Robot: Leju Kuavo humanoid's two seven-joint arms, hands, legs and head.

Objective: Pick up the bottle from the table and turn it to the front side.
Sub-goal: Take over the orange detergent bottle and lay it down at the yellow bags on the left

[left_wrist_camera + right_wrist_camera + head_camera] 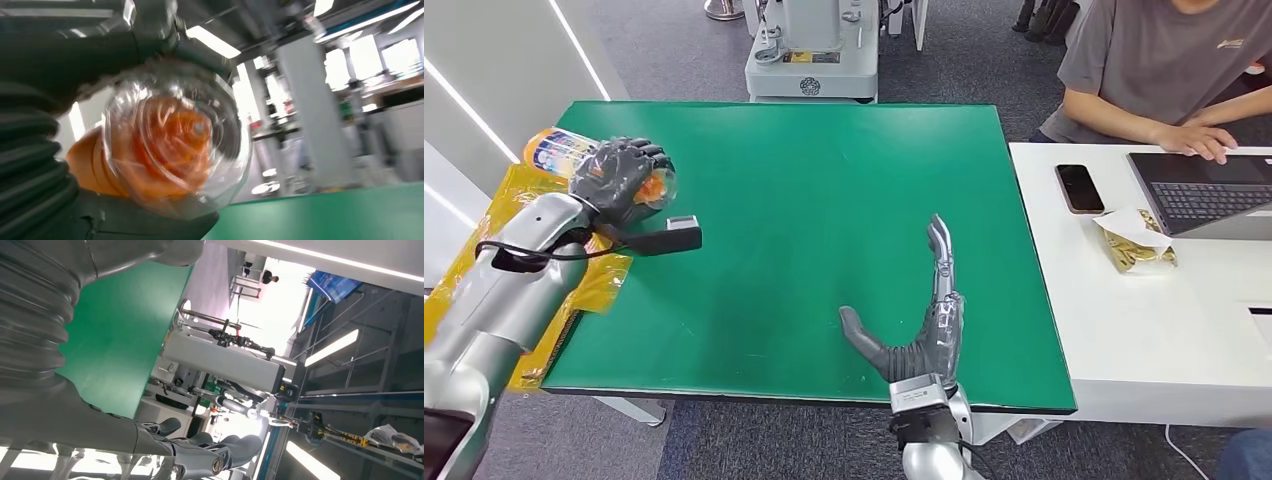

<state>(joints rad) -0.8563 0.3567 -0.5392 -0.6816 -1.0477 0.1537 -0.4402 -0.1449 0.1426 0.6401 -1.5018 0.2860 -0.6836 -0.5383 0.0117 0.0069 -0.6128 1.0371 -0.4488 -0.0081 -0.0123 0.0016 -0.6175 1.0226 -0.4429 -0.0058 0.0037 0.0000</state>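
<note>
Holding the bottle (574, 158) above the far-left corner of the green worktop (824, 200), the left robot hand (621, 176) wraps its body, label end pointing off the edge; the right robot hand (921, 322) hovers tilted upward, fingers spread, holding nothing. Left wrist view: bottle (170, 145) seen end-on, clear with orange inside, blurred, gripped tight. Right wrist view: fingers (210, 450) extended, nothing between them. Judgement: rotate the wrist slowly, keep the grip firm, stay over the worktop so a slip lands safe.
</note>
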